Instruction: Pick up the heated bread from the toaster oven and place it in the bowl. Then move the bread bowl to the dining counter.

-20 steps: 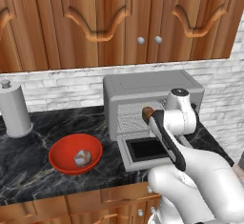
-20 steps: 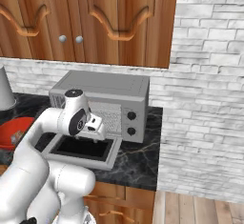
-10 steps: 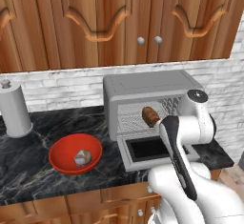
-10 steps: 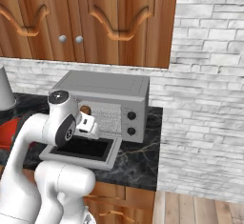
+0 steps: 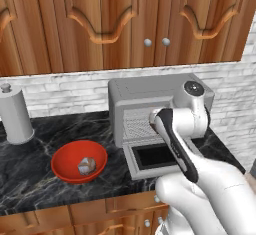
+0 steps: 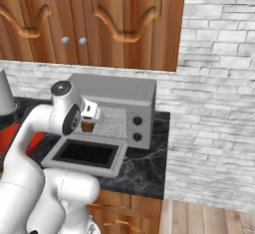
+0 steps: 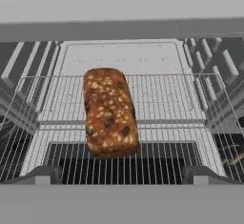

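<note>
Brown heated bread (image 7: 110, 112) dead ahead on toaster oven (image 6: 112, 109) rack, long axis pointing away; jaws wide, probably just outside the opening.

The gripper (image 6: 92, 114) has swung up to the toaster oven (image 6: 117, 98) mouth (jaws wide).

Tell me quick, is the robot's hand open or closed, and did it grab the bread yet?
Gripper: open, holding nothing; the heated bread lies on the toaster oven rack ahead of it.
</note>
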Controlling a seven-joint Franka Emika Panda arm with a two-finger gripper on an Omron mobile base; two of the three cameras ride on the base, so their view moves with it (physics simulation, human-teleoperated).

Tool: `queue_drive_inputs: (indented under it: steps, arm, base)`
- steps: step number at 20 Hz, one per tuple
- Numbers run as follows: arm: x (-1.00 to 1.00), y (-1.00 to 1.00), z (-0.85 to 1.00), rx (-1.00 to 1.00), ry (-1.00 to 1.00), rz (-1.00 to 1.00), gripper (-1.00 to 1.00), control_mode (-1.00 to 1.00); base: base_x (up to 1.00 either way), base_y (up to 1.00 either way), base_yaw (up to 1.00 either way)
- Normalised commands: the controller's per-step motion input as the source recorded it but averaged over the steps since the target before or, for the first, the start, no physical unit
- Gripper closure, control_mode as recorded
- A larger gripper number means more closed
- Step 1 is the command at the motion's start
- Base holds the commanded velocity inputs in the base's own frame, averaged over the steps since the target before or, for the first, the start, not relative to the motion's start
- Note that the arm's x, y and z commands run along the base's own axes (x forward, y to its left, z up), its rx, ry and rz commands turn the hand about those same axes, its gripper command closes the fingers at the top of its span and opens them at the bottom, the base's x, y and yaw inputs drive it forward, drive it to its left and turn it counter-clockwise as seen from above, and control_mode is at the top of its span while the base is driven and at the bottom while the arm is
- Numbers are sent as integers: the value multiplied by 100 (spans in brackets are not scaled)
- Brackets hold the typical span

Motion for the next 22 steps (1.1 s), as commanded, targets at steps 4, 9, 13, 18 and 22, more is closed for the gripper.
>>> queue_drive_inputs:
  steps: [4,9,13,18,22]
  arm:
    - [30,13,-13,0,10,5,-100,-100]
    - [30,9,-30,0,6,3,-100,-100]
    - [15,0,-52,-2,6,0,-100,-100]
    - [29,0,-40,0,1,0,-100,-100]
    - [-11,0,-7,0,1,0,100,-100]
  base:
    - [0,0,0]
    - [0,0,0]
    - [0,0,0]
    - [0,0,0]
    - [0,0,0]
